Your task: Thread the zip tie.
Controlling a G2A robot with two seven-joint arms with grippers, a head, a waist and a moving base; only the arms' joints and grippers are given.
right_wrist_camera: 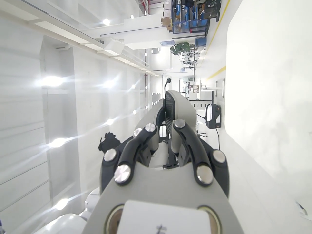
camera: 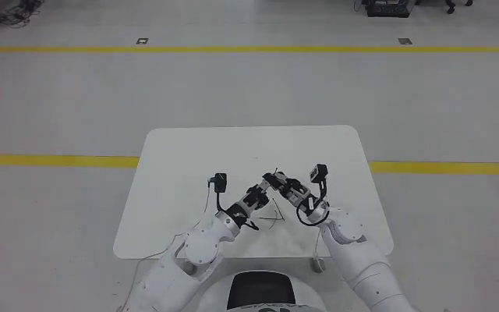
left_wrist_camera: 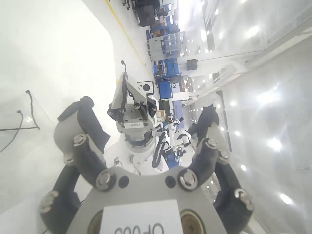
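While the right gripper [right_wrist_camera: 165, 97] clenches a black zip tie [right_wrist_camera: 168, 80] above the table [camera: 187, 160], the left gripper [left_wrist_camera: 146, 108] hangs released just left, loose ties [camera: 273, 218] lying nearby.

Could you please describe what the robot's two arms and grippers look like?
The left arm and right arm have smooth white rounded shells with black cabled wrist cameras. The left gripper and right gripper have grey metal bases, black linkage bars, silver screws and white printed labels. Their fingers are light grey with black pads.
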